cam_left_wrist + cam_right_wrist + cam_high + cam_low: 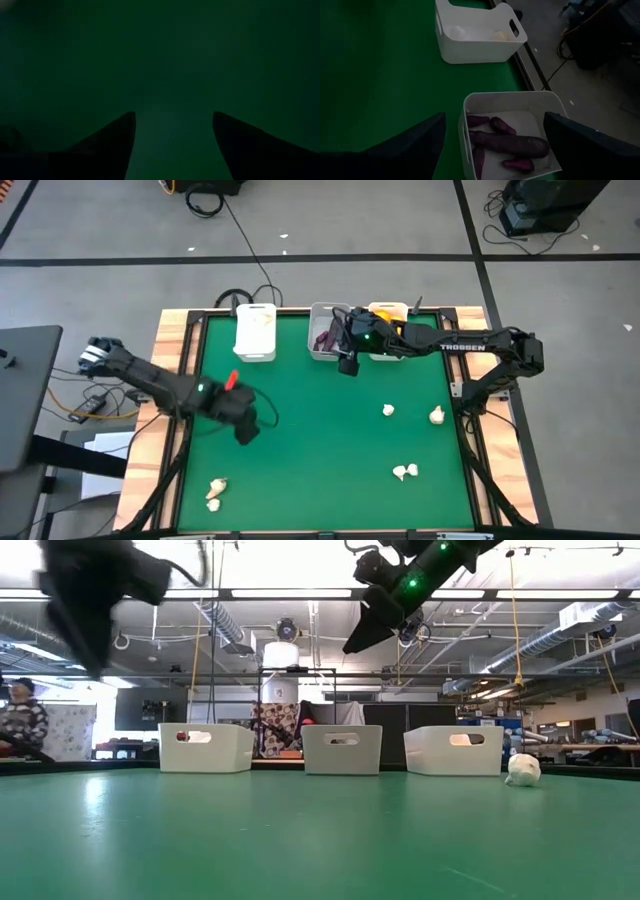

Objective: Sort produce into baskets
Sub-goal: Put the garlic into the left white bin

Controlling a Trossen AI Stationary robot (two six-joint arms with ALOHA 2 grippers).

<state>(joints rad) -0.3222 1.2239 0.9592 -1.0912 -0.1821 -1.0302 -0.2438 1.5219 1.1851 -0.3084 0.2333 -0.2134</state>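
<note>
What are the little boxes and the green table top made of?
The baskets look like smooth moulded plastic: rounded rims, cut-out handle holes, an even matte white. The middle one, holding purple sweet potatoes, looks the same. The green table top seems a smooth, hard sheet, with a clear shine; it is hard to be sure.

between the spread fingers [115, 145] of the left gripper [174, 137] lies only bare green table [170, 60], nothing blocking. between the spread fingers [420, 142] of the right gripper [492, 132] sits the middle basket [470, 107], its sweet potatoes [512, 145] filling the floor; the garlic basket [480, 50] stands beyond the fingertips.
</note>
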